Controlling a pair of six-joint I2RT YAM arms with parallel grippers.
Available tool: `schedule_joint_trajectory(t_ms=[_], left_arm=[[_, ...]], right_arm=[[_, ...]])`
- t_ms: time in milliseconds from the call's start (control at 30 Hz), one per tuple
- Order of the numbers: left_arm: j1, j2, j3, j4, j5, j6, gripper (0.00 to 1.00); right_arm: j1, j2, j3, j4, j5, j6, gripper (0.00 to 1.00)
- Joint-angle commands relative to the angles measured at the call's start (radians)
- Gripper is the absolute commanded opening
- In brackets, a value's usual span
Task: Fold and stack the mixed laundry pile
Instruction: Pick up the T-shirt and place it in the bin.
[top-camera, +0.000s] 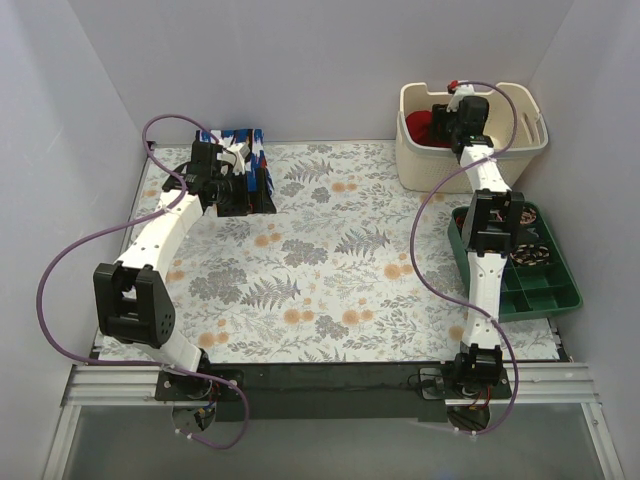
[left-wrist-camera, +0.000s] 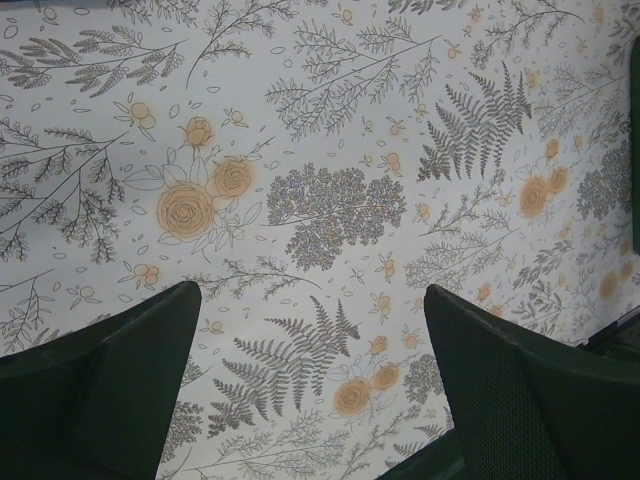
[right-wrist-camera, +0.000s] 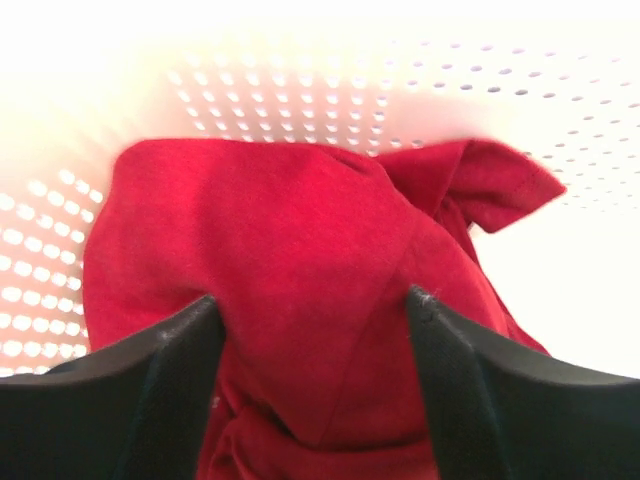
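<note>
The blue printed garment (top-camera: 262, 150) lies folded at the far left of the floral table cover. My left gripper (top-camera: 240, 185) hovers at it, open; in the left wrist view the left gripper (left-wrist-camera: 310, 290) has only the patterned cover between its fingers and only a thin edge of the garment shows at the top left of that view. The deep red garment (top-camera: 420, 125) lies crumpled inside the cream basket (top-camera: 520, 130). My right gripper (top-camera: 442, 115) reaches down into the basket. In the right wrist view the right gripper (right-wrist-camera: 310, 300) stands open, its fingers pressed into the red garment (right-wrist-camera: 290, 220) on either side of a raised hump of cloth.
The perforated basket wall (right-wrist-camera: 300, 90) closely surrounds the right gripper. A green tray (top-camera: 540, 290) of coiled items sits at the right edge of the table, beside the right arm. White walls enclose the table on three sides.
</note>
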Motion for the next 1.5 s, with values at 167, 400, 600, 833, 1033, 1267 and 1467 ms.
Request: schedule_joint_trajectory(t_ms=[167, 400, 600, 833, 1033, 1267, 1467], left_arm=[[0.001, -0.033, 0.031, -0.031, -0.025, 0.011, 0.93], [0.002, -0.030, 0.053, -0.028, -0.039, 0.029, 0.93], [0.016, -0.056, 0.091, -0.016, -0.076, 0.025, 0.93], [0.119, -0.073, 0.169, -0.009, 0.032, -0.039, 0.93], [0.240, -0.145, 0.145, 0.114, 0.185, -0.171, 0.93], [0.266, -0.356, -0.039, 0.343, 0.224, -0.268, 0.93], [0.280, -0.400, 0.006, 0.267, 0.130, -0.227, 0.93]], right_arm=[[0.011, 0.006, 0.072, 0.231, 0.019, 0.024, 0.01], [0.008, -0.298, -0.027, 0.338, -0.025, 0.114, 0.01], [0.008, -0.493, -0.026, 0.357, -0.072, 0.156, 0.01], [0.032, -0.689, -0.023, 0.361, -0.215, 0.205, 0.01], [0.215, -0.849, -0.078, 0.358, -0.295, 0.182, 0.01], [0.494, -0.860, 0.092, 0.416, -0.179, 0.056, 0.01], [0.637, -0.939, -0.082, 0.505, -0.098, -0.099, 0.01]])
